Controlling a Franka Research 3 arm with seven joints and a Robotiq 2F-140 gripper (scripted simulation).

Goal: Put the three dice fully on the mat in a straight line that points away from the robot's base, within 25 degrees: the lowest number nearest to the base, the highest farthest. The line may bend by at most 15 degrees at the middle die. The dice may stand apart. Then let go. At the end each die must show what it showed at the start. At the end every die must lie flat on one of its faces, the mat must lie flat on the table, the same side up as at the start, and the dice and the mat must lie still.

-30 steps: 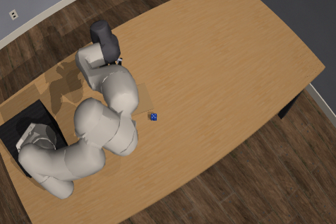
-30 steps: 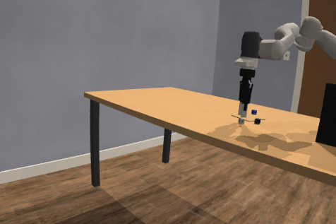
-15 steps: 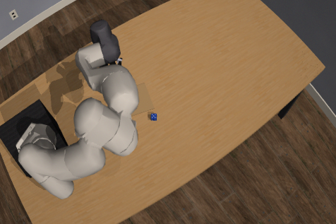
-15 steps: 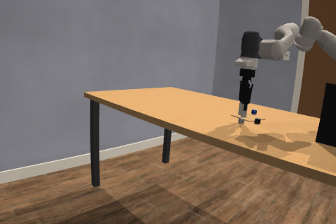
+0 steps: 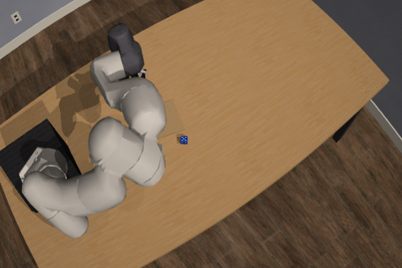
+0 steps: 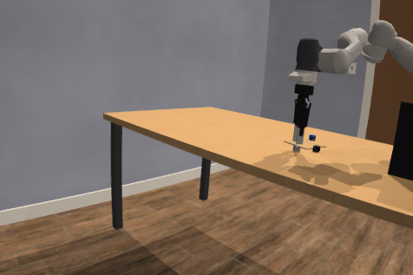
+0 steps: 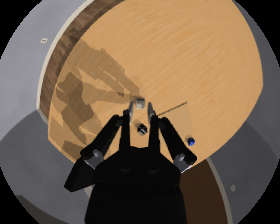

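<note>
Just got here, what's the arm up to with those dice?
The arm's hand is partly open just over the gray die, which doesn't look gripped. The black die sits nearby. The blue die is off the mat, so the line isn't done.

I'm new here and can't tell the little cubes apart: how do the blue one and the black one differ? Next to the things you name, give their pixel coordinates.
The blue die [image 5: 184,139] [image 6: 312,137] [image 7: 191,142] is bright blue; the black die [image 6: 317,148] [image 7: 142,130] is black. The blue die lies farther from the tool [image 6: 298,141] [image 7: 141,111] than the black die. Both are small cubes.
</note>
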